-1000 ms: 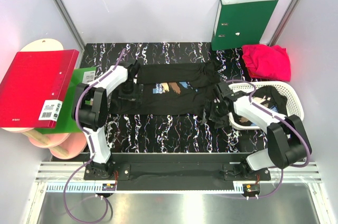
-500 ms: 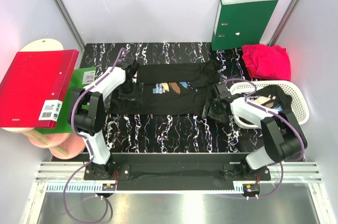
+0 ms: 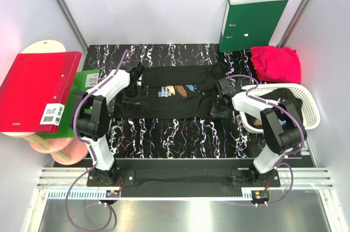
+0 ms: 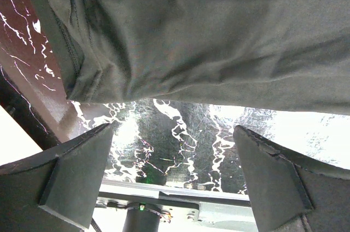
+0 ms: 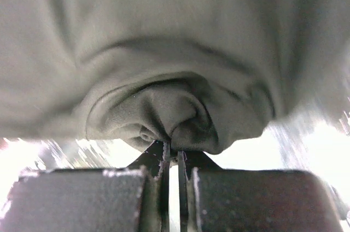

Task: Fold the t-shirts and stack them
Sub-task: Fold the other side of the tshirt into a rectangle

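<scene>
Cloth of the black t-shirt (image 3: 178, 107) sits pinched in the right hand (image 5: 172, 152), moved inward; left hand (image 4: 172, 133) stays spread.

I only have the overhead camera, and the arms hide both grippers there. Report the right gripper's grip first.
Observer: On its wrist camera the right gripper is shut, pinching a bunched fold of the black shirt.
Operator: Now report the left one.
Observer: The left gripper is open. Its fingers stand wide apart with nothing between them.
Operator: Say where the shirt lies from it.
Observer: The shirt's edge lies just beyond the fingertips, and bare marbled table shows between them.
</scene>
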`<state>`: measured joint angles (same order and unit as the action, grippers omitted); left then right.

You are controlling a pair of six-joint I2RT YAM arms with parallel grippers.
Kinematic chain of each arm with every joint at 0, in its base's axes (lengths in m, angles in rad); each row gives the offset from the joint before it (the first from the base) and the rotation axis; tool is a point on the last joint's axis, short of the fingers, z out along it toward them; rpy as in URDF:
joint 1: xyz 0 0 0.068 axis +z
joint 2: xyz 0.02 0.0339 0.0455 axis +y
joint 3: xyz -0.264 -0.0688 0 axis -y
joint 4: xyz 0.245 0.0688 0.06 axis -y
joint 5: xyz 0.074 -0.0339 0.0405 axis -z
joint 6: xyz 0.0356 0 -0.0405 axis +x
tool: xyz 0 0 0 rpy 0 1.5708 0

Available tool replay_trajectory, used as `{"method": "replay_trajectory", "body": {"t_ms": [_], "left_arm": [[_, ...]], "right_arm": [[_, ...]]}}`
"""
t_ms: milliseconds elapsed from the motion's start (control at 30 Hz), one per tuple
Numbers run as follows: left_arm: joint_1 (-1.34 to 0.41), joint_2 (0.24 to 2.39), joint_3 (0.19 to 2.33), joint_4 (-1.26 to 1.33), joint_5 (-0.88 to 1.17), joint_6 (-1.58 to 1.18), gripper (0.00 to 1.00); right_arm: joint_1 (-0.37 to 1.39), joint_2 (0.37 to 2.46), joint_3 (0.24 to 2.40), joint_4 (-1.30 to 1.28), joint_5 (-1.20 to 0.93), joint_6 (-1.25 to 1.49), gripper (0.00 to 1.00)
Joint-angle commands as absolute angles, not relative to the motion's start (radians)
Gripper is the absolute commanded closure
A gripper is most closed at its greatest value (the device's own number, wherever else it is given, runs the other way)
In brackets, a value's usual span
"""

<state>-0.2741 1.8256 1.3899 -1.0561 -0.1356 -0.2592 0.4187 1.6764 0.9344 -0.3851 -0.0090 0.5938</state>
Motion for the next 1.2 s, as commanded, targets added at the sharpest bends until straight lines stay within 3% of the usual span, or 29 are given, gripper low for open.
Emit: {"method": "replay_trajectory", "body": {"t_ms": [0,167,367,1067,1133,1167], "left_arm": [[-0.278,1.802,1.388,-1.060,-0.149,-0.278,0.01],[-0.279,1.839,1.430,-1.063,-0.143,-0.290,0.01],[-0.279,1.887,1.489,-1.072,-0.144,-0.278,0.01],[-0.282,1.930,1.545,-1.097,-0.158,-0.256,0.01],[-0.282,1.933,1.551,-1.100,-0.155,-0.259,0.01],[-0.284,1.934,1.554,-1.101,-0.155,-0.259,0.01]], "right_arm": [[0.425,1.580,1.008,-0.743,0.003,0.560,1.00],[0.425,1.513,1.132,-0.984,-0.030,0.554,1.00],[0.425,1.515,1.203,-1.019,-0.100,0.548,1.00],[0.379,2.091,1.802,-1.022,0.132,0.428,0.98],[0.371,2.138,1.827,-1.034,0.159,0.431,0.96],[0.365,2.151,1.845,-1.035,0.194,0.431,0.87]]}}
